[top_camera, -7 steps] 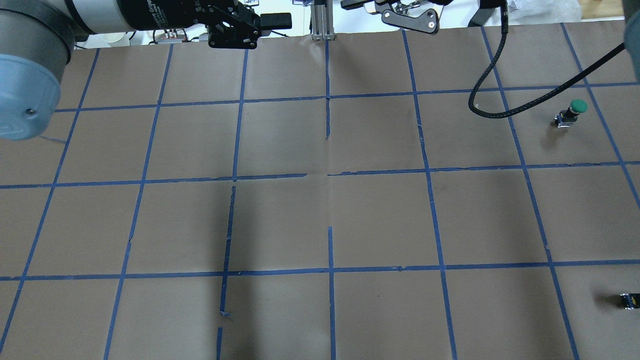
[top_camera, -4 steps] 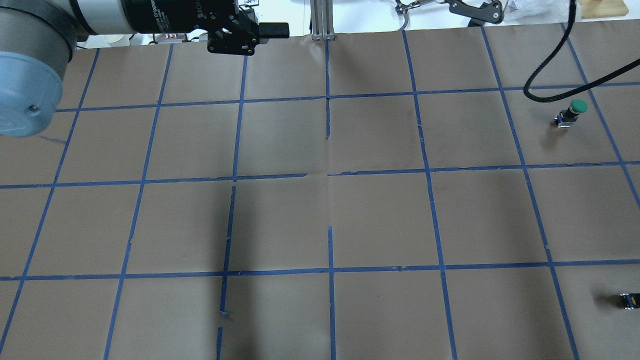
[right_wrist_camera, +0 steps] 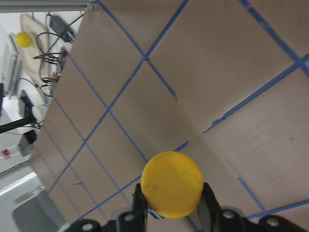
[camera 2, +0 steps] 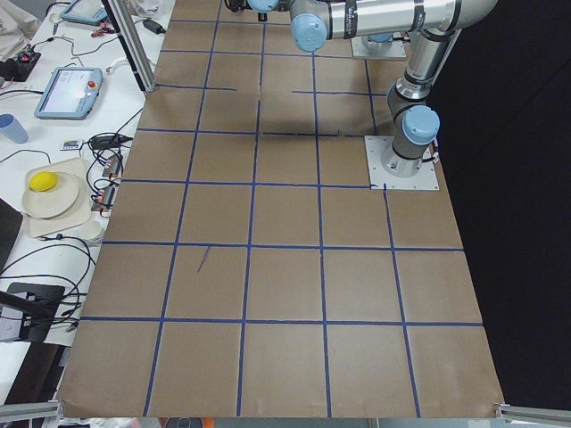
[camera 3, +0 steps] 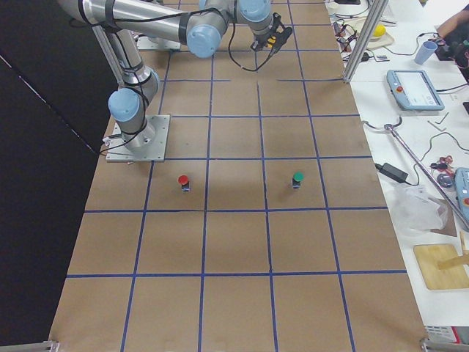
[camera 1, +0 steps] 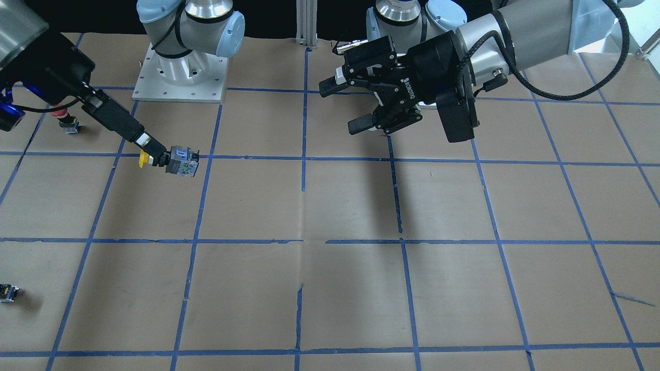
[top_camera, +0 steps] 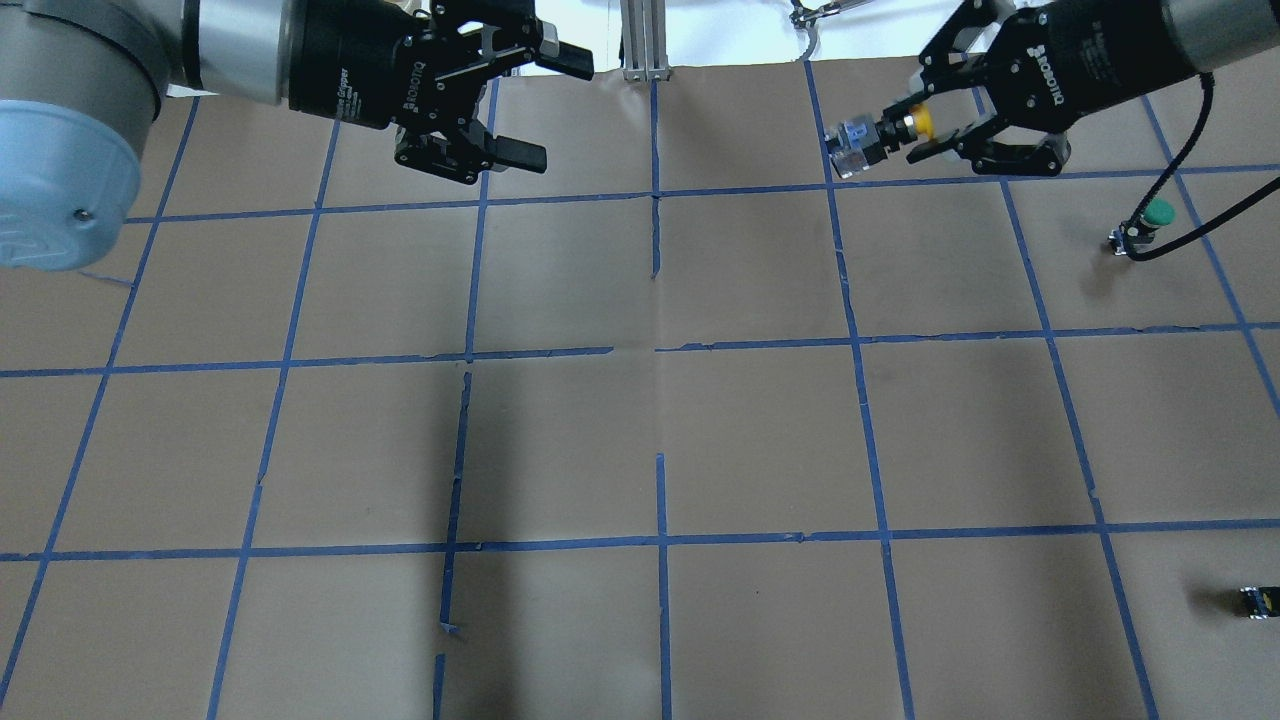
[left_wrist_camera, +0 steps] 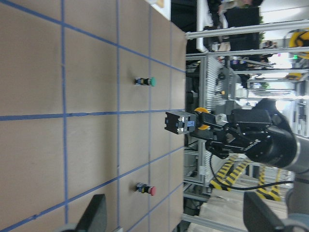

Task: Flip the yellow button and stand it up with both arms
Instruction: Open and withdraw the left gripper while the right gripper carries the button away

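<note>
The yellow button [top_camera: 880, 132] is held sideways above the table in my right gripper [top_camera: 912, 128]. The gripper is shut on the black body, with the yellow cap toward its palm and the grey base [top_camera: 848, 137] pointing at the left arm. In the front view the button [camera 1: 178, 159] hangs at the right gripper's [camera 1: 149, 154] fingertips. The right wrist view shows the cap [right_wrist_camera: 172, 183] between both fingers [right_wrist_camera: 208, 199]. My left gripper [top_camera: 552, 108] is open and empty, about two grid squares away, facing the button; it also shows in the front view [camera 1: 343, 106]. The left wrist view shows the held button [left_wrist_camera: 186, 122].
A green-capped button [top_camera: 1150, 222] stands at the far right, under the right arm's cable. A red-capped button [camera 3: 183, 181] stands near the right arm's base. Its small dark base shows at the near right edge of the top view. The table is brown paper with a blue tape grid.
My right gripper has come in over the far right of the table with the yellow button held in it. My left gripper has moved down, with only a slight shift sideways.
</note>
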